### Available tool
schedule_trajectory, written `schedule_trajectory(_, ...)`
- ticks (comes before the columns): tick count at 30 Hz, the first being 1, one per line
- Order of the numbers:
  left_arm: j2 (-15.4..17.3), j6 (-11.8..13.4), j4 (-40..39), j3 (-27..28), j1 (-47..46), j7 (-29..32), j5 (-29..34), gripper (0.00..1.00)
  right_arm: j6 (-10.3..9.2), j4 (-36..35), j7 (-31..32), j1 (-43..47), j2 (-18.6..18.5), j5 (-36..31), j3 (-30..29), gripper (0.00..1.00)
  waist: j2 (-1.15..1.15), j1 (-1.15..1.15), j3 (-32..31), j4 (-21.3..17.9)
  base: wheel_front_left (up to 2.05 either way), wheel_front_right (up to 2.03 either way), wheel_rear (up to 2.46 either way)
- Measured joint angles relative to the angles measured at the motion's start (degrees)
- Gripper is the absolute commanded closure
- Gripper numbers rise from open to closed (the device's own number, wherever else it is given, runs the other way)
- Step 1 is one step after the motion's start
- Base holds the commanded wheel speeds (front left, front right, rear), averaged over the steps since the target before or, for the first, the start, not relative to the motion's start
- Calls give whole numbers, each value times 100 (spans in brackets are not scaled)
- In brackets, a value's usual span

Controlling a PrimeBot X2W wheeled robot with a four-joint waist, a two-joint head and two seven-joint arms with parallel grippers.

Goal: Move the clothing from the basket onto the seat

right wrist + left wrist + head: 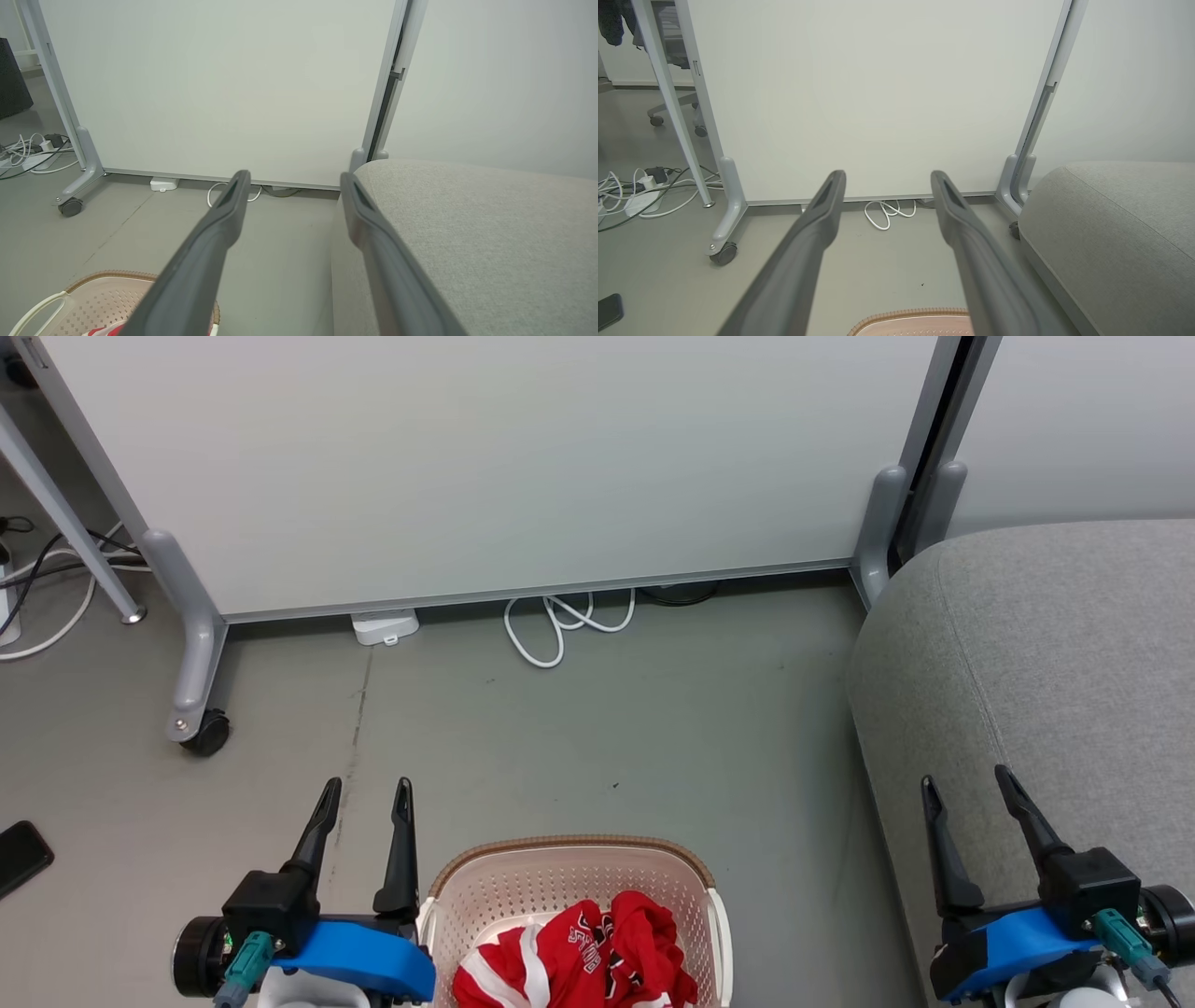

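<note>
The clothing (pixel 583 957) is heaped in the basket (pixel 523 882), which is set between the arms and just beside the seat (pixel 1055 653); the left gripper (pixel 364 793) and right gripper (pixel 966 782) are held wide and empty, so a reach appears not yet begun.

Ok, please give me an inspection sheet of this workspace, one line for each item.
Surface: grey floor; the basket stands on it.
Job's things: red clothing lies in the basket; grey seat at the right, no clothing on its visible part.
Clutter: dark flat object on the floor, far left; small white box under the panel.
End effectors: left end effector open, beside the basket; right end effector open, by the seat's edge; both hold nothing.
Cables: white cable loop below the panel; more cables far left.
Surroundings: pale wheeled partition panel behind.
</note>
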Motion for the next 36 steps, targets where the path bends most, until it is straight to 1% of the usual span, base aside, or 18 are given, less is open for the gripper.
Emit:
schedule_trajectory(4, -10, -9, 70, 81, -9, -1, -174, 0, 0, -16, 1, -21, -1, 3, 54, 0, 0, 0, 53, -39, 0, 0, 0)
schedule_trajectory(8, -13, -10, 339, 121, -34, -7, -244, 0, 1, -102, 0, -156, -2, 57, 248, 0, 0, 0, 213, -167, 0, 0, 0)
schedule_trajectory(11, 14, -13, 689, 140, -168, -7, -252, 0, 5, -202, -10, -288, -2, 109, 403, 0, 0, 0, 425, -319, 0, 0, 0)
schedule_trajectory(17, 212, -18, 1629, 125, -706, 98, -253, 0, 5, -323, -56, -630, -12, 242, 743, 0, 0, 0, 1038, -727, 0, 0, 0)
schedule_trajectory(22, 379, -22, 2424, 32, -1288, 508, -203, 0, 5, -413, -105, -952, -13, 428, 946, 0, 0, 0, 1697, -1091, 0, 0, 0)
schedule_trajectory(27, 471, -25, 3211, 9, -1733, 1049, -261, 0, 5, -466, -121, -1186, -13, 612, 1084, 0, 0, 1, 2365, -1421, 0, 0, 0)
schedule_trajectory(31, 541, -42, 3648, 21, -2071, 1317, -318, 0, 5, -622, -126, -1287, -14, 750, 1185, 0, 0, 1, 2855, -1643, 0, 0, 0)
schedule_trajectory(36, 590, 55, 4051, 171, -2418, 1544, -510, 0, 5, -773, -127, -1411, -14, 910, 1328, 0, 0, 1, 3376, -1852, 0, 0, 0)
